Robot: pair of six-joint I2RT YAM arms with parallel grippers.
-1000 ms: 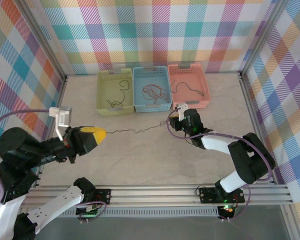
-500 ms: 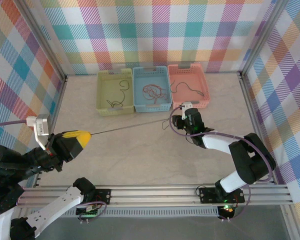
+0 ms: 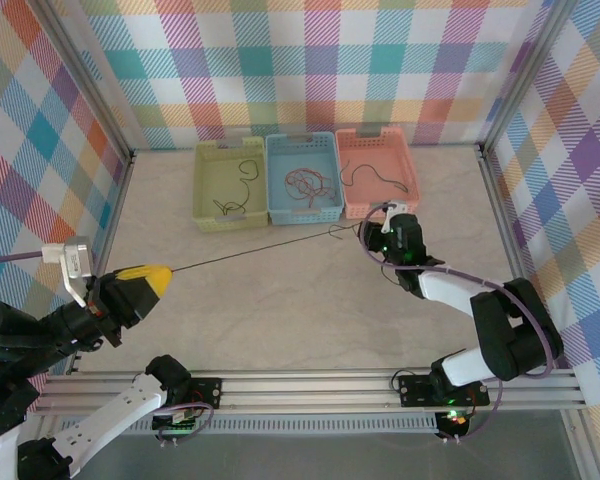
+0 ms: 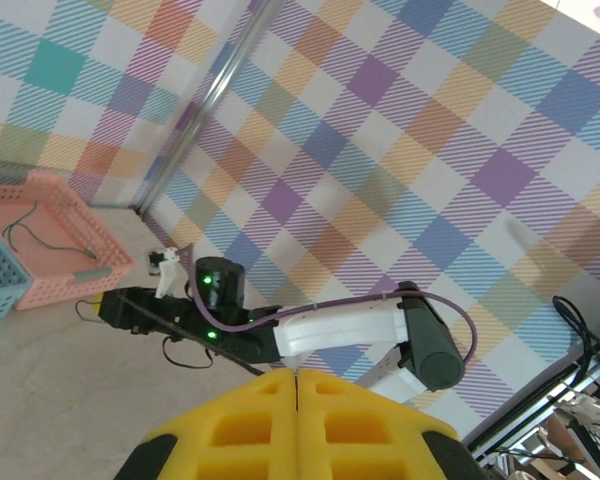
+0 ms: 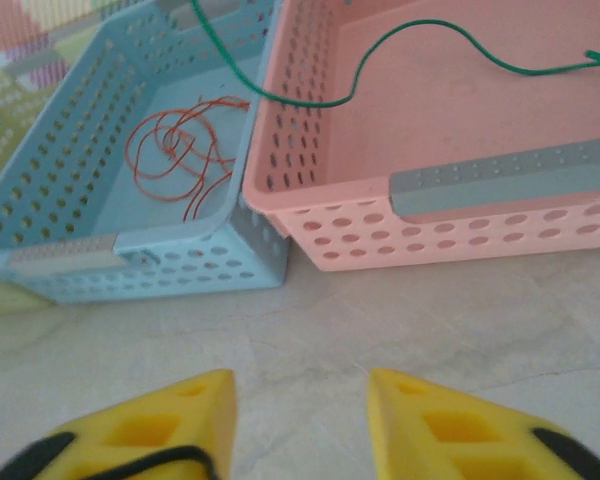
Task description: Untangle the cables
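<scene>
Left gripper (image 3: 166, 271) is clamped on the left end of the taut black cable (image 3: 250, 250). Right gripper (image 5: 300, 405) stands parted and empty. Best to draw leftward gently, without jerking.

I'm looking at a pale, marble-patterned table (image 3: 280, 320) with faint grey veining. Three perforated plastic baskets sit directly on it in a row along the far edge, near its middle. A yellow-green basket (image 3: 199, 185) is on the left, a blue basket (image 3: 272, 180) is in the centre and a pink basket (image 3: 411, 180) is on the right. Neighbours sit side against side. The right wrist view shows the blue basket's (image 5: 180, 270) corner against the pink basket's (image 5: 460, 240) left side, with bare tabletop (image 5: 380, 320) before them.
</scene>
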